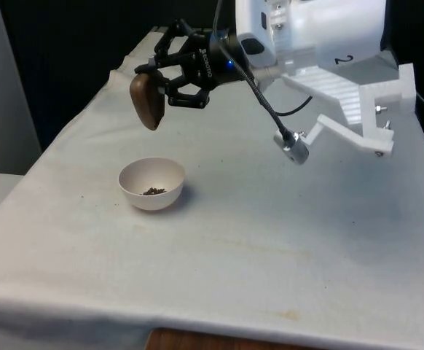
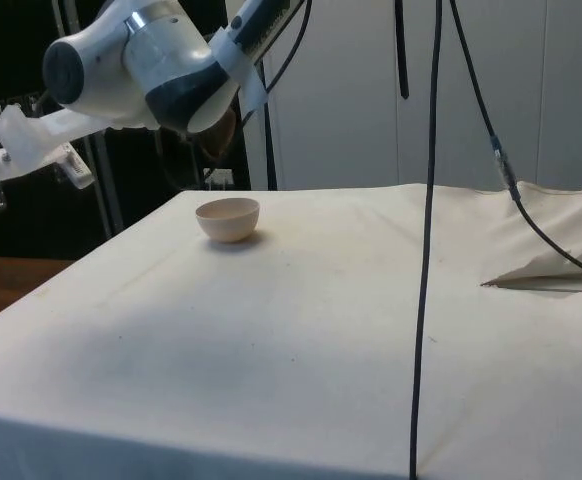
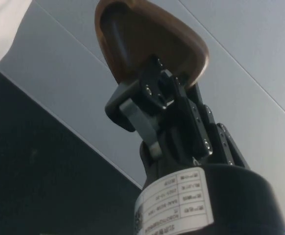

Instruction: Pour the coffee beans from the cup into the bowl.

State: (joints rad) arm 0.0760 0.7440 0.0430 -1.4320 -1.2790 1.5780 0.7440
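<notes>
White cloth (image 1: 285, 248), faintly stained, covers the table before black curtains. Nearer the front view's left sits a round white bowl (image 1: 152, 184) with a few beans (image 1: 153, 191). Above it, just farther, the gripper (image 1: 156, 82) clamps a smooth brown cup (image 1: 147, 101), tipped mouth-down.

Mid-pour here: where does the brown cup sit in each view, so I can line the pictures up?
Front view: brown cup tipped in the hand, above and slightly behind the white bowl.
Side view: cup a brown sliver below the arm's wrist, just above the bowl.
Wrist view: cup clamped in the fingers, interior visible.
Shared landmark: the bowl, front and side.
</notes>
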